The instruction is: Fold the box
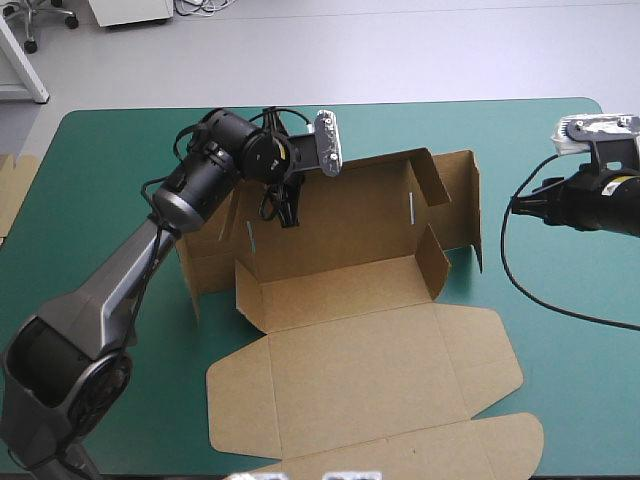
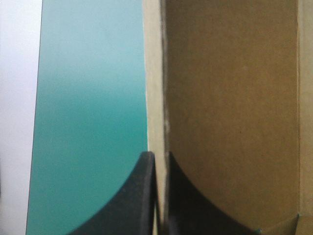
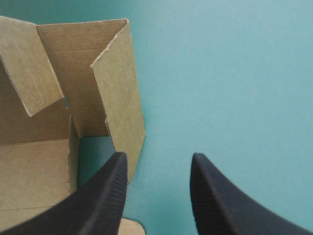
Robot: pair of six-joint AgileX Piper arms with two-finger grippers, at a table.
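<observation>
Left gripper (image 2: 157,156) is clamped on a raised wall of the box (image 1: 340,290). Right gripper (image 3: 159,156) is held spread apart above the teal-green cover (image 3: 234,73), beside the box.

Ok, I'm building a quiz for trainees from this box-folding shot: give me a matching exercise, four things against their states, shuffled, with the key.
Things:
1. left gripper
2. right gripper
3. lid
4. right wall

States:
A. lying flat on the table
B. open, over bare cover
C. raised
D. shut on the box

Pairs: 1-D, 2-B, 3-A, 4-C
</observation>
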